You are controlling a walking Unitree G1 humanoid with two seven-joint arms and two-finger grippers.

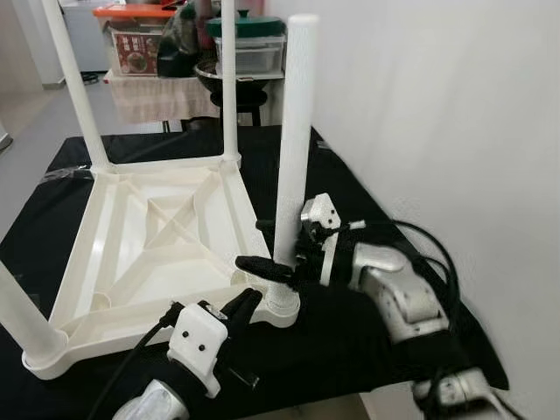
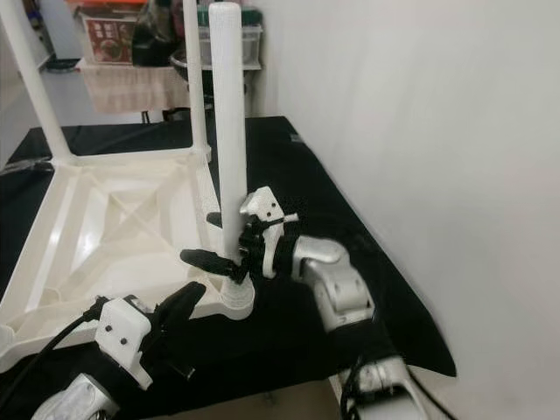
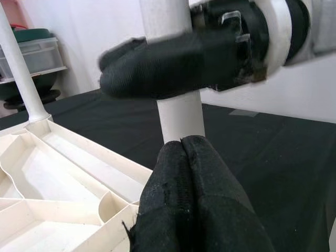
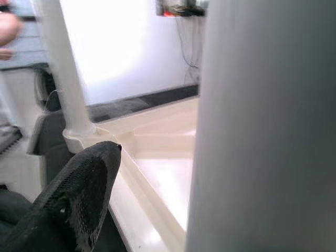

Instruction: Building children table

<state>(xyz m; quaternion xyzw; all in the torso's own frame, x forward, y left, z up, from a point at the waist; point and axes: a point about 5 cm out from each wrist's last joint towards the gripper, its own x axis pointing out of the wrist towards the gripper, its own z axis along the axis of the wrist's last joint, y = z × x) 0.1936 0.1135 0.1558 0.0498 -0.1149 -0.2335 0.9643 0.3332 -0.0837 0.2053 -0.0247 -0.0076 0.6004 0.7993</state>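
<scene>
A white plastic table top (image 1: 149, 254) lies upside down on a black cloth (image 1: 367, 341). White legs stick up from its corners. On the far left, a leg (image 1: 19, 319) stands in the near corner, and another leg (image 1: 77, 87) rises from the far left corner. A little to the right, a third leg (image 1: 229, 79) stands at the far right corner. Next comes the left gripper (image 1: 245, 306), low down by the near right corner of the table top. Its two black fingers are pressed together, with nothing between them, and their tips point at the bottom of the near right leg (image 1: 293, 157). This leg stands up straight in its round socket (image 1: 282, 306). The right gripper (image 1: 273, 249) comes in from the right side and its fingers are open around this leg, low down, just above the socket. One black finger (image 4: 79, 194) shows beside the leg in the right wrist view. Far behind the table top are boxes with lids (image 1: 249, 44) on a stand. A white wall (image 1: 455, 131) is on the right.
</scene>
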